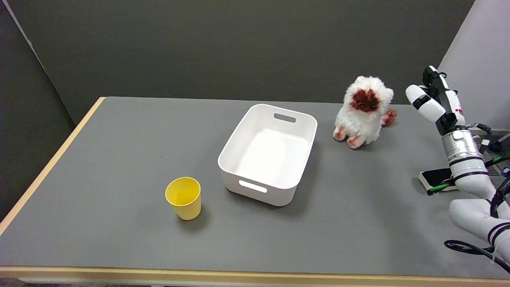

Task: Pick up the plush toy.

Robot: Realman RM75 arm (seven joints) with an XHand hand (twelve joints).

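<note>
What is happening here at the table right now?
A robot is set to pick up the plush toy, a white and brown animal sitting upright on the grey table, to the right of an empty white bin. The right hand is raised in the air to the toy's right, holding nothing and not touching it. A yellow cup stands apart, nearer the front.

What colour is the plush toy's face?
Dark reddish brown, set in white fur on the plush toy; it shows clearly in the head view.

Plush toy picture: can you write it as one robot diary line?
right hand: raised, holding nothing | plush toy: sitting on table, untouched | white bin: empty | stage: toy not yet grasped
</note>
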